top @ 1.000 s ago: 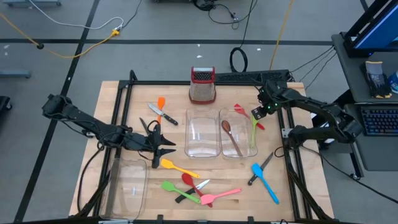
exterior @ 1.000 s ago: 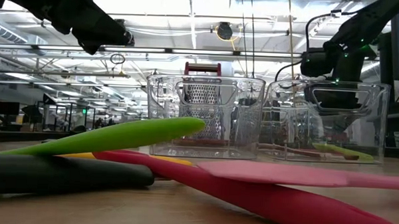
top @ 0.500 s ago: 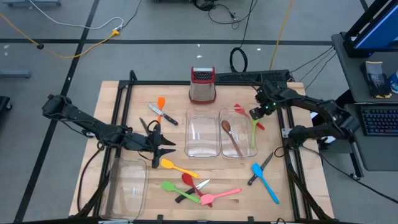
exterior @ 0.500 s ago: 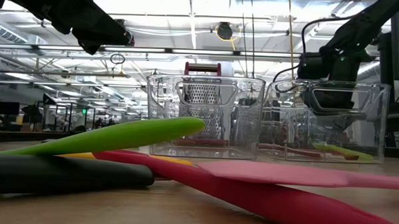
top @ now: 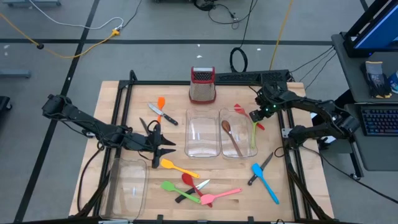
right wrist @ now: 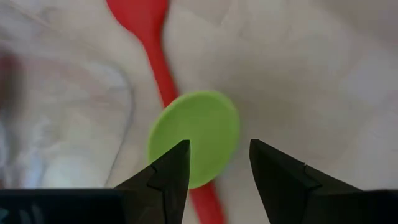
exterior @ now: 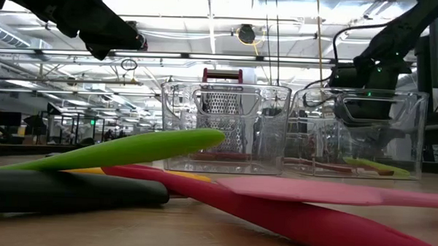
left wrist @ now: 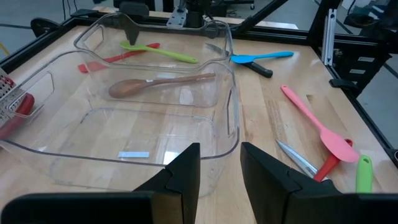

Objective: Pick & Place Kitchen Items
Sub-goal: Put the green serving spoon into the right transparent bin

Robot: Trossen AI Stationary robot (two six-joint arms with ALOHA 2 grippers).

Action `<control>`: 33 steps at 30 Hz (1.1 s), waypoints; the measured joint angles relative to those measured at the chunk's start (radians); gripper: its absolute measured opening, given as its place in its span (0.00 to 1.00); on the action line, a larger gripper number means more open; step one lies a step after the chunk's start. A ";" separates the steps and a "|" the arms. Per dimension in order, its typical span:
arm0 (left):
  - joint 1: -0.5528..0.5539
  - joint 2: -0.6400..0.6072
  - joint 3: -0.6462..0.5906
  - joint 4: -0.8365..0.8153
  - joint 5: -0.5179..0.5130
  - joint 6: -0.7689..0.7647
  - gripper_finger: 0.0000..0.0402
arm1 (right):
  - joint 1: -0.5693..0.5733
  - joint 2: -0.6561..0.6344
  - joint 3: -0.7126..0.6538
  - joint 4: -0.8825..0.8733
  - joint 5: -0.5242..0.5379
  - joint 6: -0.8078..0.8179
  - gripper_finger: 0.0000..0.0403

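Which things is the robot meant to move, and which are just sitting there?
For the job: orange spatula, yellow spatula, pink spatula, blue spatula, green spoon, red spoon, brown spoon, knife.

Just sitting there: grater, empty middle tray, empty left tray.

no text, label, brand, number or sign can be read in any view.
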 joint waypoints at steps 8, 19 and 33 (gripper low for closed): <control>0.000 0.000 0.000 0.002 0.000 -0.003 0.29 | 0.000 -0.003 -0.054 0.100 0.007 -0.002 0.38; 0.000 0.000 0.000 0.002 0.000 -0.007 0.29 | 0.000 -0.005 -0.057 0.117 0.010 -0.002 0.26; 0.000 0.000 0.000 0.002 0.000 -0.008 0.29 | 0.000 -0.010 -0.057 0.115 0.010 0.021 0.12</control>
